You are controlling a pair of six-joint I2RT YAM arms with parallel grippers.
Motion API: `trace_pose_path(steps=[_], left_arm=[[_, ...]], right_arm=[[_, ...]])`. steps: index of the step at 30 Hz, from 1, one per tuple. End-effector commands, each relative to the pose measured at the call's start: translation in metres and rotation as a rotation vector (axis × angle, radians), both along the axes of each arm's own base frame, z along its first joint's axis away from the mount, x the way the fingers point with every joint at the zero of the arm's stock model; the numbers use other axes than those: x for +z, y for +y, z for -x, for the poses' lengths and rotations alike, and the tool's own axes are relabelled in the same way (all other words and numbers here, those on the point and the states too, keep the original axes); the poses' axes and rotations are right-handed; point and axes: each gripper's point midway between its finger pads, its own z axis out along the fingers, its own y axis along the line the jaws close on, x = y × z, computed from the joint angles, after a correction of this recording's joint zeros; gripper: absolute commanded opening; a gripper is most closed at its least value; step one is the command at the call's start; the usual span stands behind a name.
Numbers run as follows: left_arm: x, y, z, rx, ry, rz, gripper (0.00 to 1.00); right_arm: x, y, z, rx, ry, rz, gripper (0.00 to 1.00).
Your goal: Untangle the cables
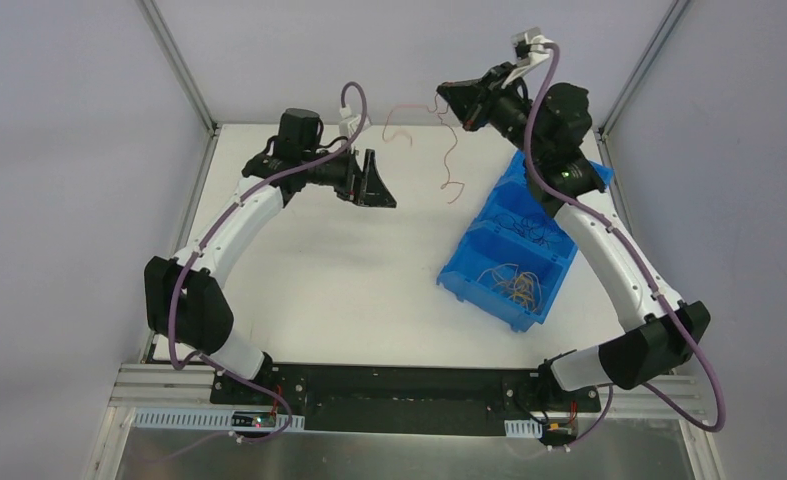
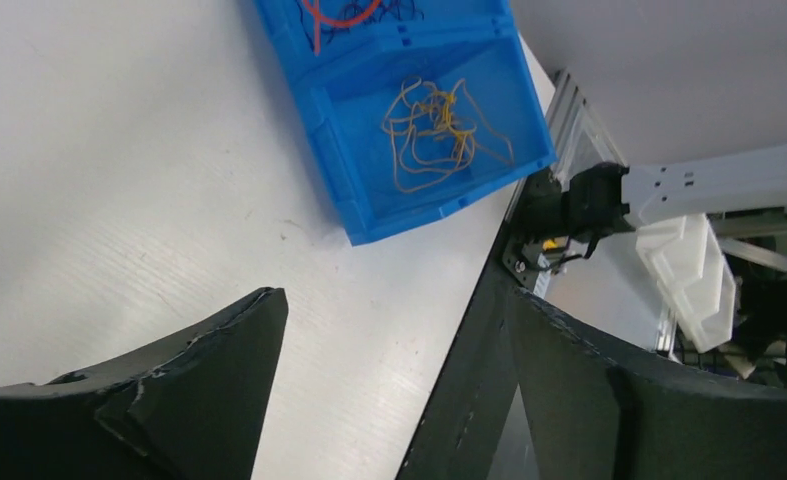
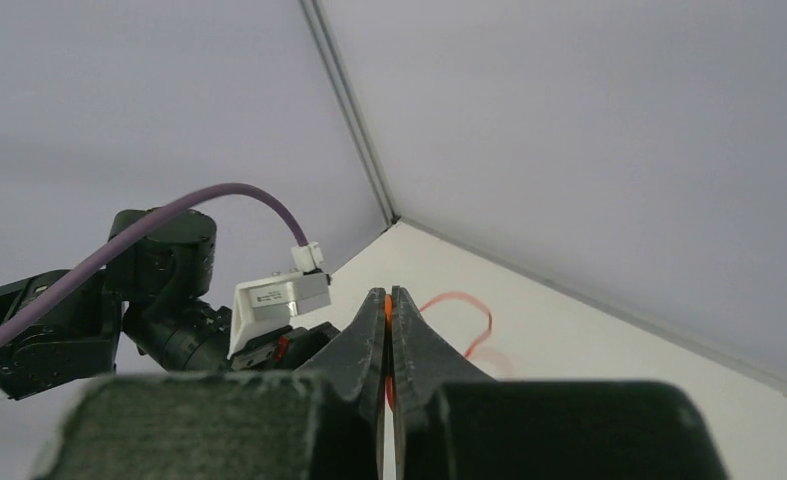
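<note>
The right gripper pinches a thin orange wire up high; it may slip now that the open left gripper has let go of it.

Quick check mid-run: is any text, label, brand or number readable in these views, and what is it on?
No text can be read.
White tag, right wrist view: dark print, too small and blurred to read.
Small circuit boards, top view: too small, nothing legible.
Blue bin: no marking visible.
</note>
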Motion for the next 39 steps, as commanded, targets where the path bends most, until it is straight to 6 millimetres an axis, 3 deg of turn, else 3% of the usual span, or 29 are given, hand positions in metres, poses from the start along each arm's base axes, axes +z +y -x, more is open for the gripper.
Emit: trace_pose_path(steps=[1, 6, 9, 25, 29, 33, 36, 39], left_arm=[[0.039, 0.013, -0.013, 0.034, -0.123, 0.031, 0.88], [0.037, 0.047, -0.029, 0.127, -0.133, 0.026, 0.98], [0.034, 0.06, -0.036, 0.164, -0.102, 0.035, 0.99], [0.024, 0.059, -0.033, 0.14, -0.053, 0.052, 0.99], [0.022, 0.058, -0.035, 0.145, -0.027, 0.057, 0.99], [0.02, 0.058, -0.036, 0.148, -0.016, 0.057, 0.98], [0.02, 0.058, -0.034, 0.15, -0.016, 0.056, 0.98], [0.016, 0.059, -0.032, 0.154, -0.008, 0.051, 0.98]], right_arm=[[0.06, -0.03, 0.019, -0.005, -0.126, -0.078, 0.0], [0.071, -0.059, 0.009, -0.06, -0.144, -0.058, 0.0], [0.072, -0.077, -0.004, -0.087, -0.139, -0.035, 0.0], [0.054, -0.183, -0.093, -0.186, -0.1, 0.037, 0.0], [0.031, -0.202, -0.118, -0.197, -0.063, 0.055, 0.0], [-0.009, -0.222, -0.135, -0.208, 0.015, 0.09, 0.0], [-0.044, -0.238, -0.135, -0.22, 0.094, 0.115, 0.0], [-0.065, -0.252, -0.125, -0.239, 0.134, 0.137, 0.0]])
